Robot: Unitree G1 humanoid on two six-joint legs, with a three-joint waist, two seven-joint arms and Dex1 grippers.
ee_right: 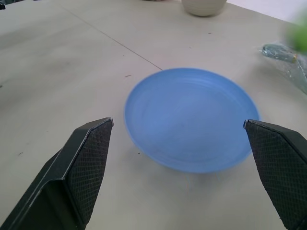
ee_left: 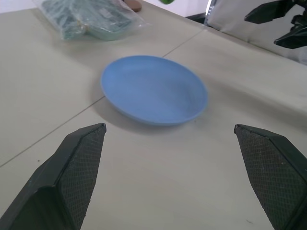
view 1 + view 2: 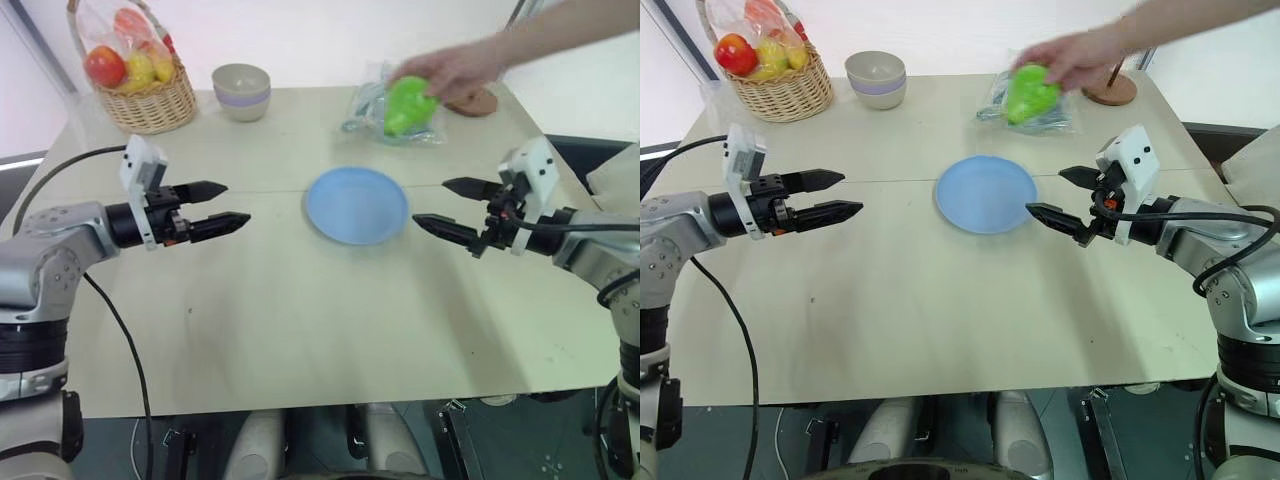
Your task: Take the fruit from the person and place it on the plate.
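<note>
Jaws wide, head views show hand [image 3: 455,68] holding fruit [image 3: 408,103].

The left gripper [image 3: 233,203], two black fingers on a grey-and-black arm, points roughly level toward the robot's right with its jaws spread wide. The right gripper [image 3: 439,205], of the same build, points toward the robot's left, facing the other, and its jaws are likewise spread wide with nothing between them.

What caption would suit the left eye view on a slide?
A person's hand holds a green fruit beyond the blue plate, both open grippers flanking it.
</note>
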